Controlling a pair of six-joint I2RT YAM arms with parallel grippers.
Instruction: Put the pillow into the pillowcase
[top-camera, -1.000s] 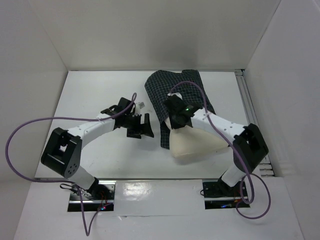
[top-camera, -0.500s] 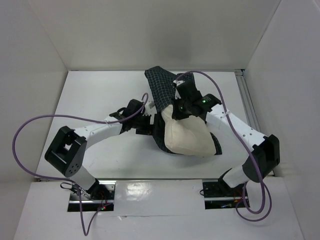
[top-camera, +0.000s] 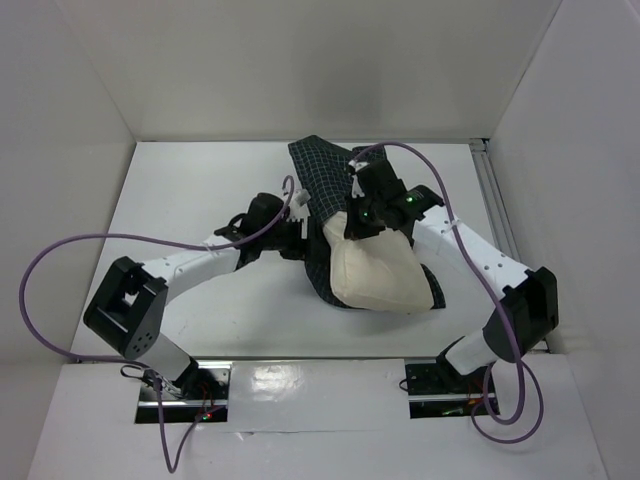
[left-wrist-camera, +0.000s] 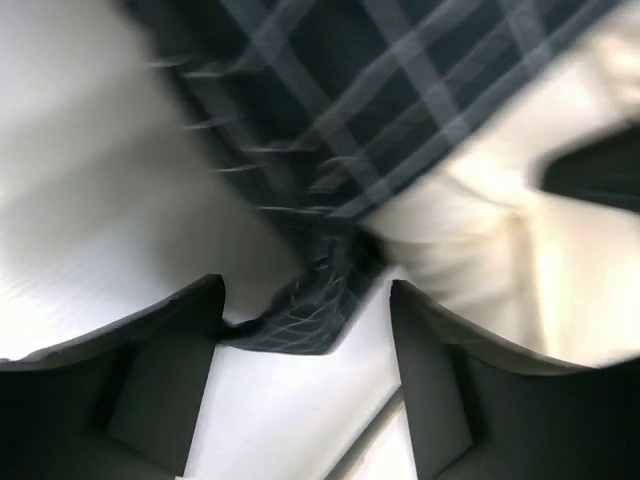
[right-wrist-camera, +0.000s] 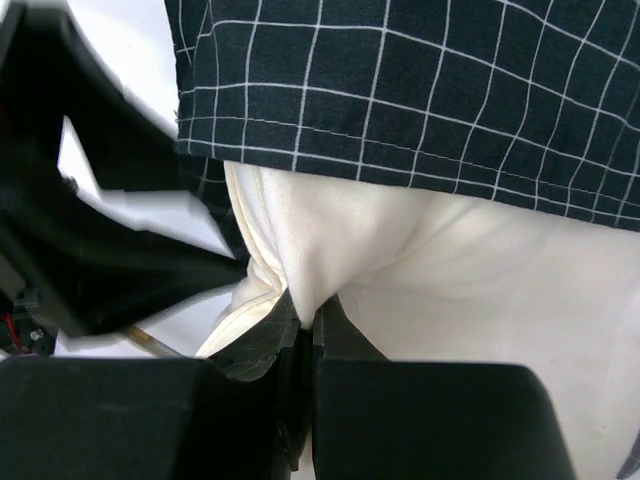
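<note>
here, right gripper (right-wrist-camera: 308, 345): jaws clenched on a pinched fold of the pillow (right-wrist-camera: 450, 270), at the end nearest the pillowcase (right-wrist-camera: 400, 90); the cream cloth bunches into the pinch. left gripper (left-wrist-camera: 305, 385): jaws spread apart, straddling a dark checked hem of the pillowcase that lies between them ungripped; this view is blurred.

in the top view the pillow (top-camera: 380, 275) is right of centre, its gripped end held up above the table and its lower part resting on the case's lower layer. its far end appears to sit just under the upper hem, and most of it is outside.

handling, as i judge it: the pillow is light, soft and plump, so a pinch takes only its cover and the bulk lags behind; a hold at a corner or seam serves best. the pillowcase is limp and thin, and its mouth falls shut unless the upper hem is lifted, so i would take that hem alone, one layer.

in the way: the two grippers crowd together at the mouth, the left one showing as a dark shape just beside the right fingers, and a purple cable (top-camera: 395, 146) arcs over the fabric.
</note>
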